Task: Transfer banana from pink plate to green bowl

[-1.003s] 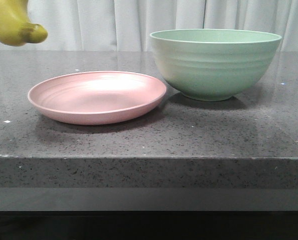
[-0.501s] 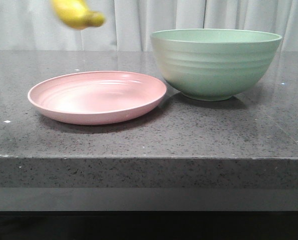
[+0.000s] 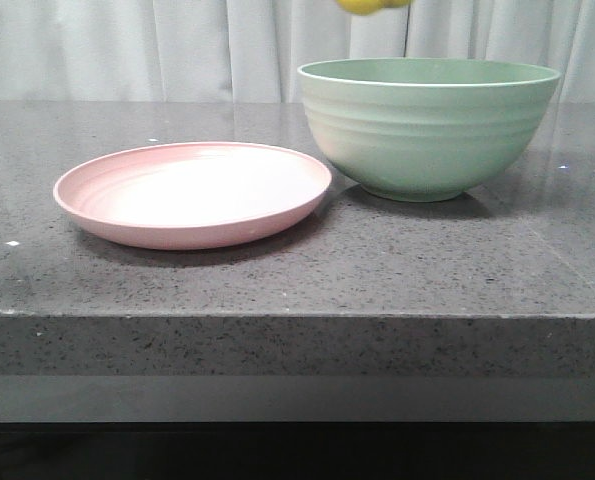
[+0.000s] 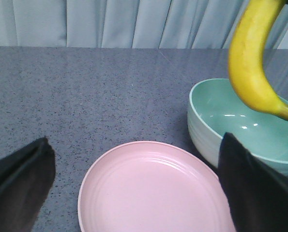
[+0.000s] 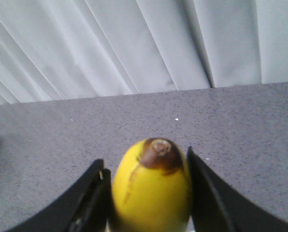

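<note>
The table (image 3: 277,280) is a dark speckled stone slab, and it carries the two dishes side by side, with a pale curtain (image 3: 177,50) behind it.

The green bowl (image 3: 429,125) stands on the right part of the table. It is deep, with ridges on the outside, and nothing lies in it in the left wrist view. The pink plate (image 3: 193,193) sits just beside it on the left. Their rims are very near, but I cannot tell if they touch. The plate is bare, so the pick-up part of the task looks done.

The banana (image 4: 252,58) hangs in the air above the bowl's opening, toward the bowl's left half. In the front view only its lower end shows at the top edge. It hangs nearly upright with the dark tip pointing down and to the side, probably because it is gripped by the upper end, which lets the low end enter the bowl first.

The right hand (image 5: 146,195) is closed on the banana: its two dark fingers press against both sides of the fruit. I judge this firm side grip keeps the smooth skin from slipping during the carry.

The left hand (image 4: 134,188) is spread wide and holds nothing. It is above the plate, well away from the banana, which I guess leaves the path to the bowl free.

What remains, in my judgement, is to lower the banana and release it inside the bowl.
</note>
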Motion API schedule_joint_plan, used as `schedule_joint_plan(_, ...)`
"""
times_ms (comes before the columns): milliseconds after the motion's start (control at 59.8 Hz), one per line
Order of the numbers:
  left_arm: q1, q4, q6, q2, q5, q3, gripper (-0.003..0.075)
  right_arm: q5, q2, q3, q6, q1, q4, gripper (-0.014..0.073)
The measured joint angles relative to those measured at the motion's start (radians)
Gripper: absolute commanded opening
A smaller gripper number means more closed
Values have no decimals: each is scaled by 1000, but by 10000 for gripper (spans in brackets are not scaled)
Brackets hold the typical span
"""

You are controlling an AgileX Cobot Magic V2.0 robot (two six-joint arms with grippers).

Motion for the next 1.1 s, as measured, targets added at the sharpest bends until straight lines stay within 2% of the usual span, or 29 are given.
schedule_joint_plan(251, 0, 0, 0, 0, 0, 0, 657, 90, 40, 0, -15, -57, -59, 3)
schedule_joint_plan(518, 0, 0, 0, 0, 0, 0, 657, 146, 145, 2, -18, -58, -82, 4)
schedule_joint_plan(986, 0, 0, 0, 0, 0, 0, 657, 189, 196, 3, -18, -58, -86, 8)
schedule_joint_plan(1036, 0, 0, 0, 0, 0, 0, 657, 191, 196, 3, -18, -58, -86, 27)
schedule_joint_plan(1103, 0, 0, 0, 0, 0, 0, 657, 191, 196, 3, -18, -58, -86, 106)
